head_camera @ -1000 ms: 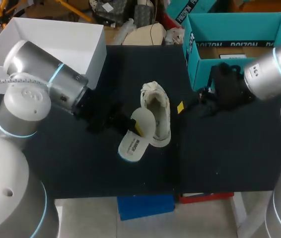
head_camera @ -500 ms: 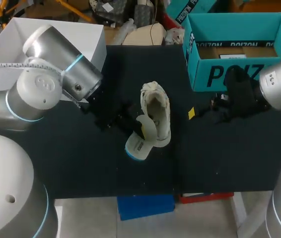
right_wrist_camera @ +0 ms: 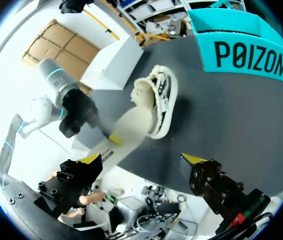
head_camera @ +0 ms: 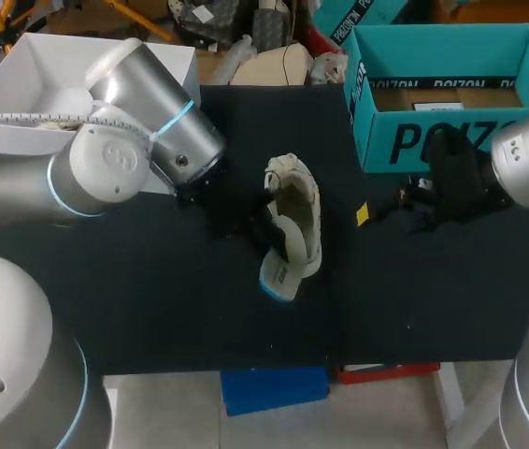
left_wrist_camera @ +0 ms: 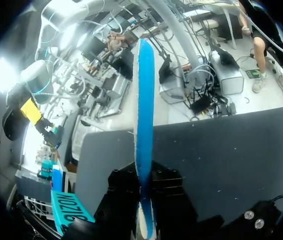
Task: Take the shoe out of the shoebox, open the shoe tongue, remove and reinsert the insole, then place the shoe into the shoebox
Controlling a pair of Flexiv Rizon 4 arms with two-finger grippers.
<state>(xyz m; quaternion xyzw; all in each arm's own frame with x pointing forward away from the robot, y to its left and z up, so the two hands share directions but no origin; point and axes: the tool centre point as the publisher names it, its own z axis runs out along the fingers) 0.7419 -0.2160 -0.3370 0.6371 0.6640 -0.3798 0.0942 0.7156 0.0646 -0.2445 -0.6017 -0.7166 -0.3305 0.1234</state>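
Insole (head_camera: 281, 254): clamped edge-on between the fingers of the left gripper (head_camera: 263, 234), blue rim showing. Forward end ahead of the fingertips, at the heel opening of the sneaker (head_camera: 294, 208). Cannot tell whether any of it sits inside yet.

Sneaker: flat on its sole on the black table (head_camera: 152, 309), just ahead of the left fingers, laced end away from them. Not in the teal shoebox (head_camera: 442, 84), well apart beyond the right fingers.

Probable step: reinsertion of the insole.

Hazards:
- Buckling or folding of the insole, if driven in at a steep angle against the heel collar.
- Sliding or tipping of the sneaker under the push, with nothing bracing it.
- Slip of the thin insole out of the pinch, if twisted while jammed.

Left arm (head_camera: 143, 150): in from the left, reaching to the middle, wrist low, fingers aimed at the heel.

Right arm (head_camera: 526, 164): in from the right. Right gripper (right_wrist_camera: 141, 159) beside the sneaker and apart from it, fingers spread wide, nothing between them.
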